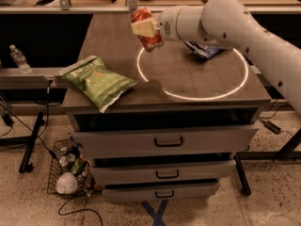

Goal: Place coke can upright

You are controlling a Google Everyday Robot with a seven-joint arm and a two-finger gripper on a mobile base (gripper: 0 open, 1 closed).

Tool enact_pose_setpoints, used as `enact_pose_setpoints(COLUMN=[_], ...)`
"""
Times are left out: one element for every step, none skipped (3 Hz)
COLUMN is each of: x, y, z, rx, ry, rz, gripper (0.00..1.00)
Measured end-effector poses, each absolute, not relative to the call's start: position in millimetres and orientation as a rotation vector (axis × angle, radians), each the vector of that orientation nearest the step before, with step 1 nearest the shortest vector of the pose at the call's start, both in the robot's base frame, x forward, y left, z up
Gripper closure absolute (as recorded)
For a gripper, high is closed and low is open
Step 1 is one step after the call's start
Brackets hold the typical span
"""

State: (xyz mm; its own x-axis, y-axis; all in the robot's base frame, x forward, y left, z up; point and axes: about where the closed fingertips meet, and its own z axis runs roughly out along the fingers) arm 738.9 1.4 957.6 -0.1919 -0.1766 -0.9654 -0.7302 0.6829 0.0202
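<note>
The coke can (147, 32) is a small red can with a silver end, held in the air above the left part of the dark table (188, 79), tilted a little. My gripper (145, 28) is shut on it, with a pale finger (143, 28) across its side. The white arm reaches in from the right. The can's shadow falls on the table near the lit white ring (193, 72).
A green chip bag (98, 81) lies at the table's front left corner. A blue chip bag (206, 50) lies at the back, partly behind the arm. A water bottle (19, 59) stands on a left shelf. A wire basket (70, 173) sits on the floor. Drawers are below.
</note>
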Motion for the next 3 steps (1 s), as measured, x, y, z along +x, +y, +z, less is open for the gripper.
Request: enact_pose_setpoints(x=[725.9, 724.3, 725.6], y=[-17.9, -16.7, -15.7], z=[966.9, 971.1, 971.2], rx=[-0.705, -0.720, -0.720], ry=[1.662, 1.659, 1.629], rz=[0.625, 0.607, 0.624], gripper=[1.00, 1.00, 1.00])
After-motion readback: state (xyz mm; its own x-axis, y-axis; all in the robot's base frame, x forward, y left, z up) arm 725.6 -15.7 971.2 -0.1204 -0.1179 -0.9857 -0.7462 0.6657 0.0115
